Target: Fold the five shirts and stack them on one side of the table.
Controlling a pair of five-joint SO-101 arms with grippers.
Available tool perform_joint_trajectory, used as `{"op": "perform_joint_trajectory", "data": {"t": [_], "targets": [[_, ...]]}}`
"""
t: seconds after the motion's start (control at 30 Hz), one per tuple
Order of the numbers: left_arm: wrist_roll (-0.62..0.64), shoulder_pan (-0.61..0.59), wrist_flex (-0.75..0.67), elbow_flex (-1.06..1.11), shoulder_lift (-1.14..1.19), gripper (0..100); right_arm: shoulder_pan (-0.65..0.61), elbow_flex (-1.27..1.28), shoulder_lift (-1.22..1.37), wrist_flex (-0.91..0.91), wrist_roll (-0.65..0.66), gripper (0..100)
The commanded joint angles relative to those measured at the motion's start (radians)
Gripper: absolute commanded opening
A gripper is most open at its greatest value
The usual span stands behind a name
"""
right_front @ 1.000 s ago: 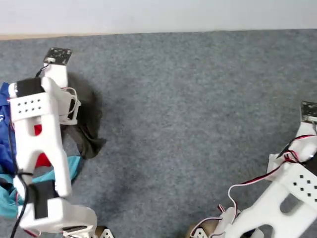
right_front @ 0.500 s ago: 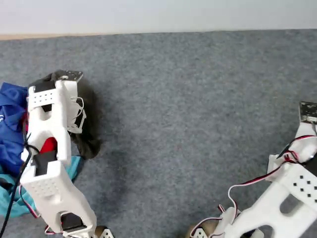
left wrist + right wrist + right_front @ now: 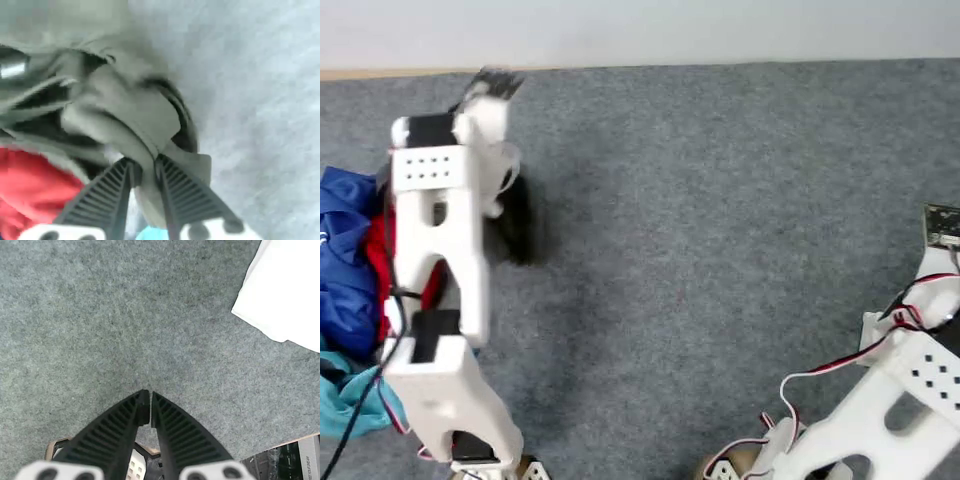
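1. The right gripper (image 3: 150,396) sits nearest, its fingers pressed together on nothing, over bare grey tabletop (image 3: 100,315).
2. At the left edge lies a heap, with the teal shirt (image 3: 342,415) nearest, then the blue shirt (image 3: 345,275) and the red shirt (image 3: 375,265).
3. Farther back, the left gripper (image 3: 145,165) pinches the dark olive shirt (image 3: 125,110), which seems partly lifted, though blur makes this uncertain.
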Motion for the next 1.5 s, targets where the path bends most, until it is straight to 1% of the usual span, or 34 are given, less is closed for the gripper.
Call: {"op": "perform_joint_trajectory", "data": {"t": [0.0, 0.07, 0.17, 0.23, 0.37, 0.57, 0.63, 0.73, 0.83, 0.97, 1.07, 1.13, 1.2, 1.27, 1.33, 1.47], "targets": [[-0.003, 0.157, 0.034, -0.165, -0.146, 0, 0.010, -0.005, -0.022, 0.035, 0.012, 1.1], [0.002, 0.238, 0.034, -0.231, -0.187, 0, 0.010, -0.005, -0.022, 0.035, 0.012, 1.1], [0.077, 0.333, 0.034, -0.312, -0.238, 0, 0.012, -0.005, -0.022, 0.035, 0.014, 1.1], [0.112, 0.373, 0.034, -0.344, -0.264, 0, 0.012, -0.005, -0.022, 0.036, 0.034, 1.1], [0.124, 0.396, 0.034, -0.340, -0.287, 0, 0.012, -0.005, -0.022, 0.036, 0.075, 1.1], [0.124, 0.368, 0.035, -0.300, -0.293, 2, 0.010, -0.005, -0.022, 0.030, 0.112, 1.1], [0.124, 0.324, 0.035, -0.259, -0.290, 6, 0.008, -0.005, -0.021, 0.030, 0.120, 1.1], [0.124, 0.204, 0.035, -0.160, -0.293, 10, 0.007, -0.005, -0.015, 0.025, 0.120, 1.1], [0.123, 0.054, 0.035, -0.062, -0.296, 10, 0.007, -0.005, -0.015, 0.001, 0.127, 1.1], [0.115, -0.169, 0.031, 0.033, -0.287, 10, 0.002, -0.005, -0.015, -0.019, 0.181, 1.1], [0.071, -0.313, -0.023, 0.111, -0.287, 10, -0.013, -0.005, -0.013, -0.022, 0.183, 1.1], [0.041, -0.381, -0.048, 0.145, -0.287, 9, -0.044, -0.005, -0.013, -0.021, 0.183, 1.1], [0.020, -0.405, -0.052, 0.156, -0.288, 8, -0.074, -0.005, -0.013, -0.021, 0.178, 1.1], [0.014, -0.400, -0.052, 0.156, -0.295, 8, -0.101, -0.005, -0.013, -0.021, 0.176, 1.1], [0.014, -0.358, -0.052, 0.156, -0.295, 9, -0.116, -0.005, -0.013, -0.021, 0.176, 1.1], [0.015, -0.206, -0.043, 0.159, -0.285, 16, -0.113, -0.005, -0.013, -0.016, 0.181, 1.1]]}}
